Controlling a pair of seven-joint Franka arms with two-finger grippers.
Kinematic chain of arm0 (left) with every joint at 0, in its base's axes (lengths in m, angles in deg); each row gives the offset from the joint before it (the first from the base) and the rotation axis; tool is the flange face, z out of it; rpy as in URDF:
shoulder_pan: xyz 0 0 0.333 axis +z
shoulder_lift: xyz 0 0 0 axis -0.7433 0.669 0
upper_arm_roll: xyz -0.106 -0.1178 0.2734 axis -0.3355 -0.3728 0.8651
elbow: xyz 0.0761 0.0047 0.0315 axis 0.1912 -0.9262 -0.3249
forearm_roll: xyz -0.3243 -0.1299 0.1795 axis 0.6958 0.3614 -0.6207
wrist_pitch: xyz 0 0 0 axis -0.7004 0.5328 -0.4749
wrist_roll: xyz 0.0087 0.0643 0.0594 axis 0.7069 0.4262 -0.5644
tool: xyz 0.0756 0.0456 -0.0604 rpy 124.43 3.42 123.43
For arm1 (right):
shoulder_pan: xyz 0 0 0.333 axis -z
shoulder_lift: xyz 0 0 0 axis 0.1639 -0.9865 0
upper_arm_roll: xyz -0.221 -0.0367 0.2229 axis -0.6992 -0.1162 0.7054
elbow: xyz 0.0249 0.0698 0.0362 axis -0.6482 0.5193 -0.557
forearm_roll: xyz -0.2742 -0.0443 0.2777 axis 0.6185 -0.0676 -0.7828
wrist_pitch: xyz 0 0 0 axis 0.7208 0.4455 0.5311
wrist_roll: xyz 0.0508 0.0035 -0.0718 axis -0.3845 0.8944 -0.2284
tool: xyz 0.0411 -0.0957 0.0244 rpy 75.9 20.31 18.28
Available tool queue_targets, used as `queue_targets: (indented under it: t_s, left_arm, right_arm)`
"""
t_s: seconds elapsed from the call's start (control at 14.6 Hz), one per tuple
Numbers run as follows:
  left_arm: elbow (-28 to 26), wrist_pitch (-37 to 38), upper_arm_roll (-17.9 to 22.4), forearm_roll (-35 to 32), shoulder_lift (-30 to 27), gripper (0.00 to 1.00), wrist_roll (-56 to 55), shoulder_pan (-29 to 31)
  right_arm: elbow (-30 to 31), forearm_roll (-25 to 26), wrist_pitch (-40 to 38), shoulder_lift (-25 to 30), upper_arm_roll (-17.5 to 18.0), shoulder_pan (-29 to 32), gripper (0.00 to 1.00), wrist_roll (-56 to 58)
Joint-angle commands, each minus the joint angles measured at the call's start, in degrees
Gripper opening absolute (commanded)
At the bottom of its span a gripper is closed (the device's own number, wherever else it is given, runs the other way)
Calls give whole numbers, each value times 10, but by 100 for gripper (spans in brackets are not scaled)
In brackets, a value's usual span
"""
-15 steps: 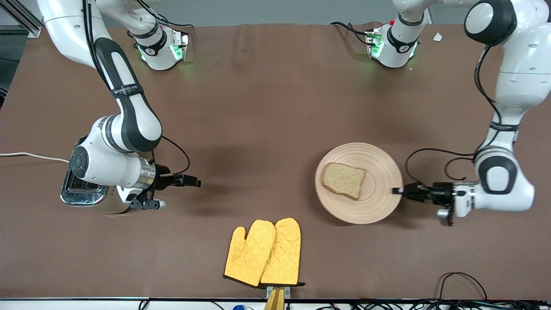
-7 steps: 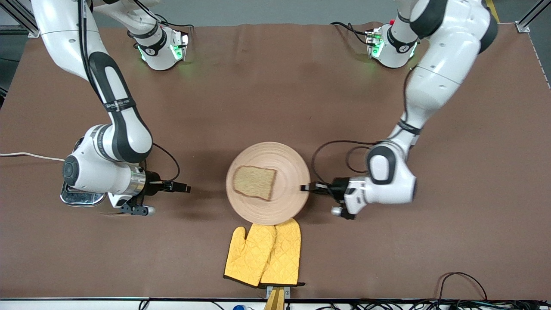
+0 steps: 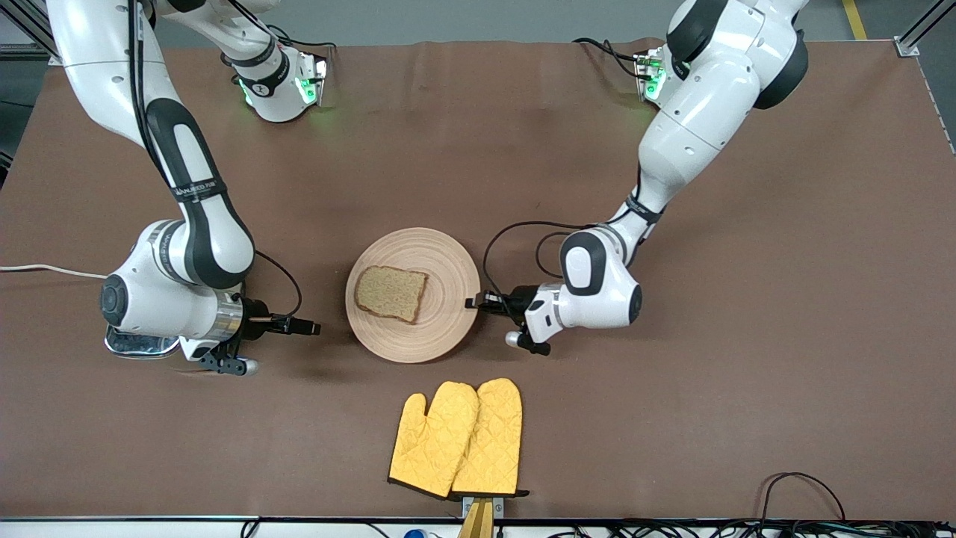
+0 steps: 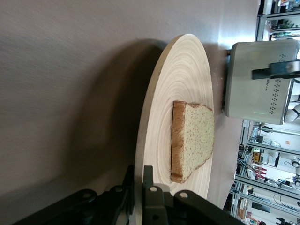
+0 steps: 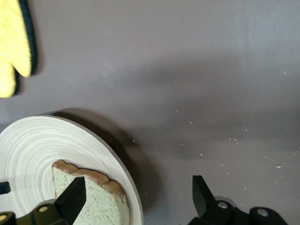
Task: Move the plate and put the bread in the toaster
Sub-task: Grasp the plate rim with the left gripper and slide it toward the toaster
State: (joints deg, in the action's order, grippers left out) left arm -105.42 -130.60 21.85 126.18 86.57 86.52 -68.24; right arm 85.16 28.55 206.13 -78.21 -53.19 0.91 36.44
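The tan ringed plate is at the table's middle with the brown bread slice lying flat on it. My left gripper is shut on the plate's rim at the side toward the left arm's end; the left wrist view shows its fingertips pinching the rim of the plate, with the bread on top. My right gripper is open and empty, low between the plate and the toaster, which my right arm mostly hides. The right wrist view shows the right gripper, plate and bread.
A pair of yellow oven mitts lies nearer to the front camera than the plate, also in the right wrist view. The toaster's white cord runs off the table at the right arm's end. The toaster shows in the left wrist view.
My left gripper has carried the plate with the bread from the left arm's end to the table's middle, close to my right gripper. My right gripper has drawn back slightly toward the toaster.
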Motion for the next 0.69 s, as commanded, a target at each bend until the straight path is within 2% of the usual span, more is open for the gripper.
queue_targets:
  t_s: [0.0, 0.14, 0.21, 0.34, 0.48, 0.62]
  left_arm:
    - [19, -8, 0, 31, 12, 11, 17, -16]
    - [17, -6, 0, 28, 7, 64, 10, -8]
    - [16, -6, 0, 26, 3, 100, 10, 0]
    - [9, 9, 2, 22, -11, 100, 9, 30]
    - [4, 66, 9, 2, -26, 100, 2, 62]
    - [6, 108, 9, -78, -39, 100, -29, 111]
  right_arm:
    - [45, 9, 39, 4, 3, -25, 100, -14]
    - [86, 9, 91, 6, 2, -60, 98, -78]
    - [87, 10, 93, 7, -4, -75, 97, -93]
    - [86, 17, 88, 12, -22, -87, 97, -100]
    - [87, 36, 70, 33, -24, -88, 97, -102]
    - [101, 74, 48, 62, -24, -90, 97, -127]
